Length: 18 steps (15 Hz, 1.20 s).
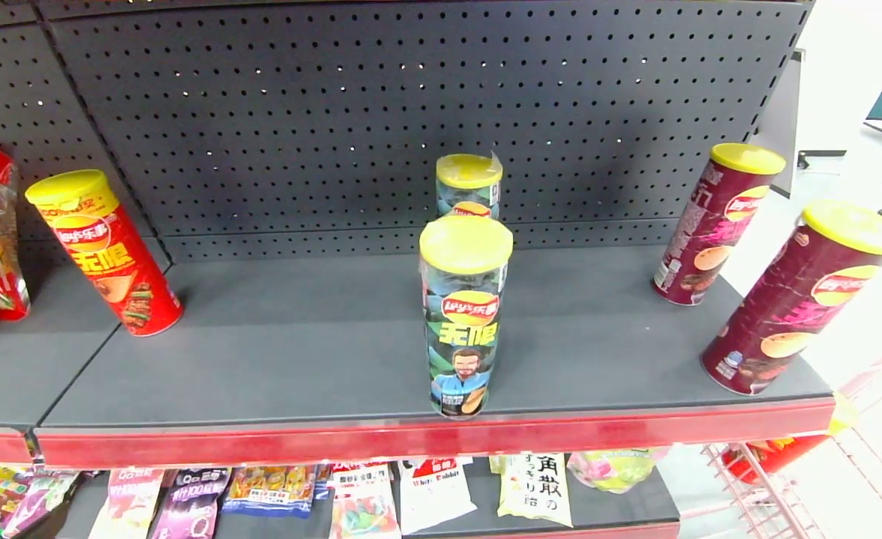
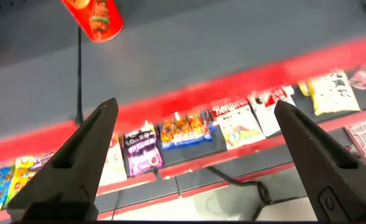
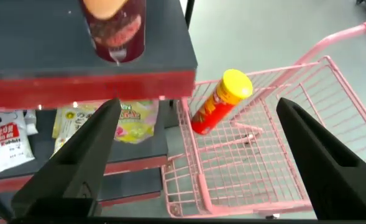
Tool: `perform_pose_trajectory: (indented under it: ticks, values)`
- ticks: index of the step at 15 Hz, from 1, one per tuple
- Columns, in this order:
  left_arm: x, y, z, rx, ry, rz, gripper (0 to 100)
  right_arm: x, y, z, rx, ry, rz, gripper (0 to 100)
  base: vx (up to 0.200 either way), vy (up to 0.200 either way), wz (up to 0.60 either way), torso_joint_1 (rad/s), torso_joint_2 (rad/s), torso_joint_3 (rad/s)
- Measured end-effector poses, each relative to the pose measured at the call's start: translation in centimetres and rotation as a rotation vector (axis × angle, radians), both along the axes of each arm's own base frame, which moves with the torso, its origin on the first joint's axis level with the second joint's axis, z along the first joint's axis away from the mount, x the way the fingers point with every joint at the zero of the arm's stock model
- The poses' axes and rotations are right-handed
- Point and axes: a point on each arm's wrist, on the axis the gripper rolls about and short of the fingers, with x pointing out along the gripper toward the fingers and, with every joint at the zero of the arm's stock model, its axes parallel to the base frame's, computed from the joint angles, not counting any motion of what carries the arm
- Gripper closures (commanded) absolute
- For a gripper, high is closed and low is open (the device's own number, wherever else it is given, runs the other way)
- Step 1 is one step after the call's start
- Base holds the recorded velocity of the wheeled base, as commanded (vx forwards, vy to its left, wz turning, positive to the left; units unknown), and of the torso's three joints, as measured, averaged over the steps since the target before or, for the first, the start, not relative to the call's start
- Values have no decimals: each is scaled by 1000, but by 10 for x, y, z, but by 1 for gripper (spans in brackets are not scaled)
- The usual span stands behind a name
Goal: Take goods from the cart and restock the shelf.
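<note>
In the head view, five yellow-lidded cardboard crisp tubes are standing on the dark grey metal shelf: one red tube, a near green-and-blue tube with a far green-and-blue tube behind it, and a near maroon tube with a far maroon tube. In the left wrist view, the left gripper is hanging empty with its two black fingers spread wide, a row of snack packets sitting beyond the gap between them. In the right wrist view, the right gripper is gaping just as wide and gripping nothing, while a sixth tube, red with a yellow lid, is lying tilted in the pink wire cart beyond the gap between its fingers.
</note>
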Motion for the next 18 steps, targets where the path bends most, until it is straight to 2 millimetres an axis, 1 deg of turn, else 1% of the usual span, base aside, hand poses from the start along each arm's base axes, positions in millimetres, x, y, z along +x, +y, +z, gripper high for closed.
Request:
perform_pose_trajectory:
  ticks: [7, 11, 16, 18]
  values:
    - [-8, 0, -9, 18, -18, -15, 0, -2, 0, -3, -6, 1, 8, 0, 0, 0, 0, 0, 0, 0]
    - [-12, 1, -15, 27, -22, -29, 0, -2, 0, -3, -10, 1, 10, 0, 0, -200, 0, 4, 4, 0]
    - [-12, 0, -17, 40, -21, -51, 0, -2, 0, -7, -9, 12, 12, 0, 0, -200, 0, 0, 4, 1]
    - [-13, 0, -18, 50, -22, -59, 0, -2, 0, -7, -9, 12, 13, 0, 0, 0, 0, 0, 0, 0]
